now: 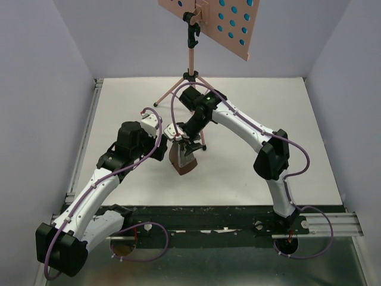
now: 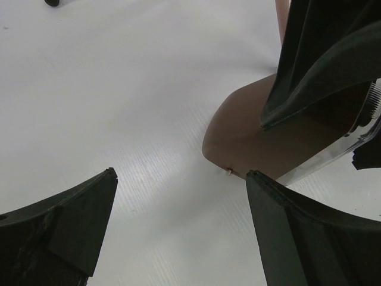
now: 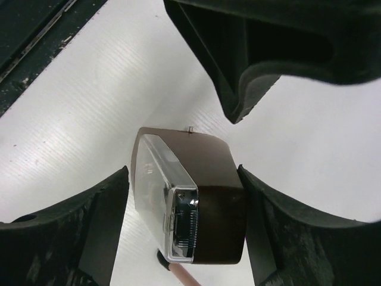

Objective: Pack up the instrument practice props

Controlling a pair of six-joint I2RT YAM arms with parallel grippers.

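Observation:
The brown pyramid metronome (image 1: 183,161) with its clear cover (image 3: 164,196) stands on the white table. My right gripper (image 1: 188,147) reaches down over it, jaws either side (image 3: 181,173). The right finger (image 3: 280,232) lies against the brown side. A thin strip of table shows between the left finger (image 3: 98,226) and the cover. My left gripper (image 1: 162,148) is open and empty just left of the metronome (image 2: 250,143), well above the table (image 2: 181,179). The salmon-pink music stand (image 1: 191,56) rises behind. Blue shows through the holes in its desk (image 1: 229,27).
The stand's tripod legs (image 1: 169,92) spread over the far middle of the table. One leg with a black foot (image 3: 172,271) runs close behind the metronome. Grey walls close the left, right and back. A black rail (image 1: 208,217) edges the table's near side.

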